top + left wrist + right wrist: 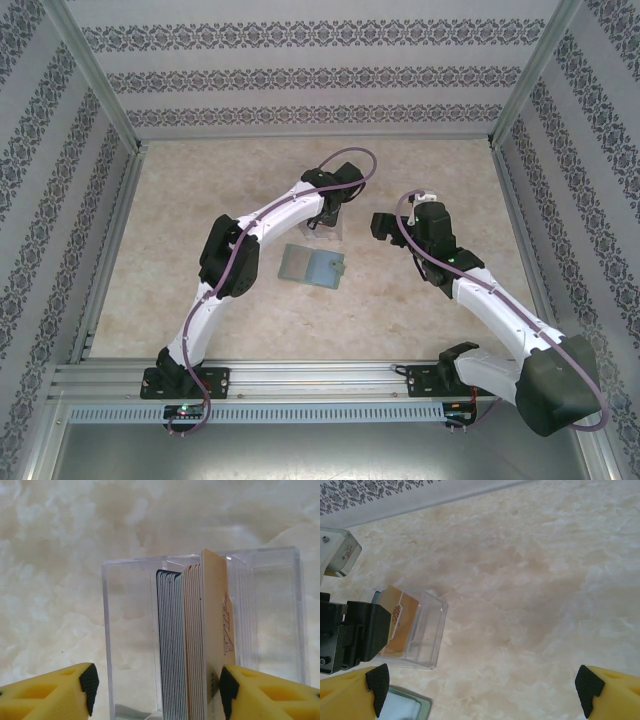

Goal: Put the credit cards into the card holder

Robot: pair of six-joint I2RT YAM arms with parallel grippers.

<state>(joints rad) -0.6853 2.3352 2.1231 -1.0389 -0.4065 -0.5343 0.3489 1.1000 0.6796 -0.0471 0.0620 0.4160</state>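
We work on a desk (420,320) with a pale, marble-patterned top, closed in by walls (300,60) papered in grey ornament bands and edged with aluminium rails (300,378).

The left tool (157,687) hangs over the clear box, its jaws partly apart and straddling the cards. The credit cards (175,645) stand on edge inside, packed face to face directly ahead of this tool, between its fingers. Their thin edges point at the tool and run straight ahead of its tips, and their faces turn toward its two fingers. We cannot tell whether the long side stands or lies. One beige card (215,620) stands proud of the stack on the tool's right, against the right pad (227,690). The left pad (89,687) sits clear of the box wall, so nothing is clamped.

The right tool (482,687) hovers wide open and empty above bare desk, with the box ahead to its left. A sage-green card holder lies flat just near of the box.
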